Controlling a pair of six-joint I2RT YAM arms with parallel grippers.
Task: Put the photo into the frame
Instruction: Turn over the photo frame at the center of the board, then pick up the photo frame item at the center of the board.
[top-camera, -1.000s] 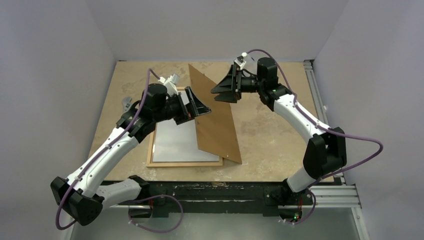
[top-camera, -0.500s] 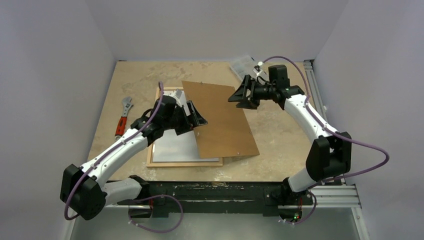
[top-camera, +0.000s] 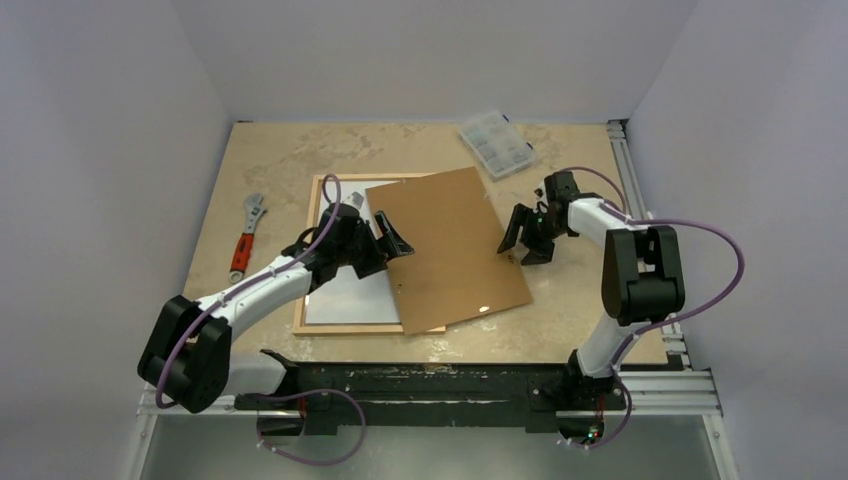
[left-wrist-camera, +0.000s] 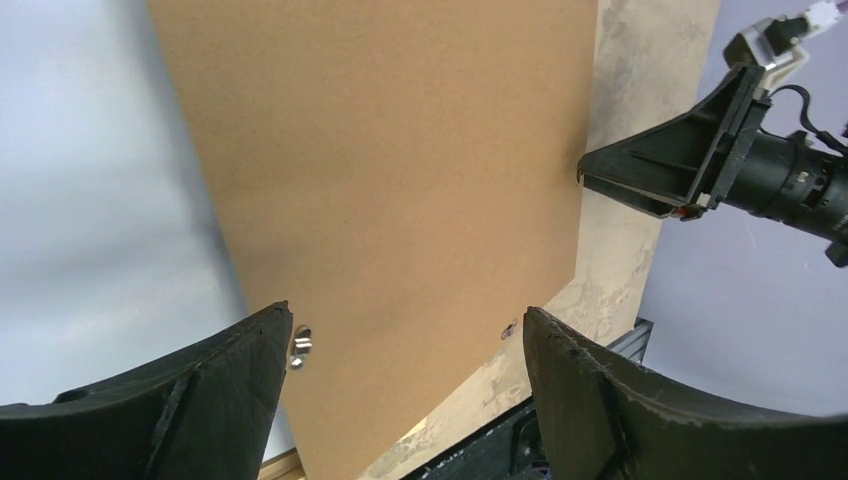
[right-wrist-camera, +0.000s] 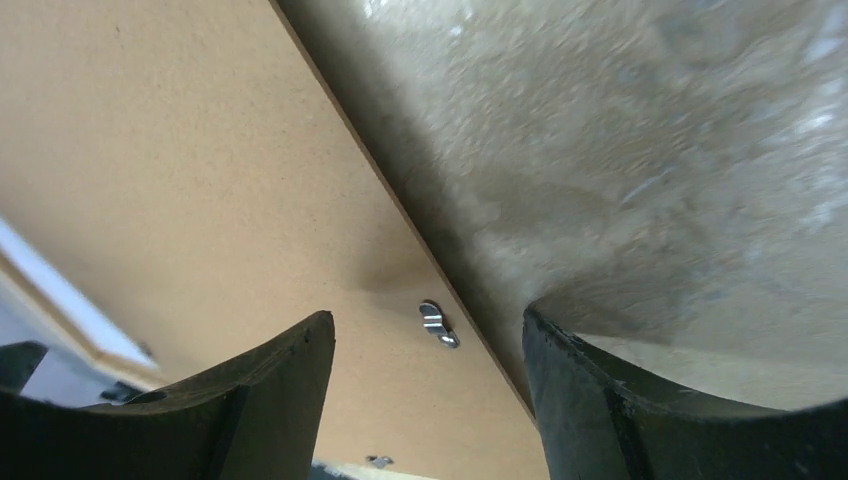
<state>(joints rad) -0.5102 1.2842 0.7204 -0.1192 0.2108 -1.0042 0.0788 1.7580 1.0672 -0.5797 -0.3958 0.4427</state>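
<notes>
Blocking: backing board (top-camera: 455, 250) lies over frame (top-camera: 350, 328) and photo (top-camera: 345, 295).
Nearby: wrench (top-camera: 246, 232), parts box (top-camera: 497, 142).
Left gripper (top-camera: 397, 240): jaws apart.
Right gripper (top-camera: 527, 242): jaws apart.

Matt brown fibreboard backing board (top-camera: 455, 250) with shiny metal clips (right-wrist-camera: 438, 324); pale, smooth natural-wood frame (top-camera: 345, 327); mottled beige stone-look table (top-camera: 300, 150).

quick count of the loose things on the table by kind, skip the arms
frame: 1
photo, white side up: 1
brown backing board: 1
wrench: 1
clear parts box: 1
total: 5
</notes>
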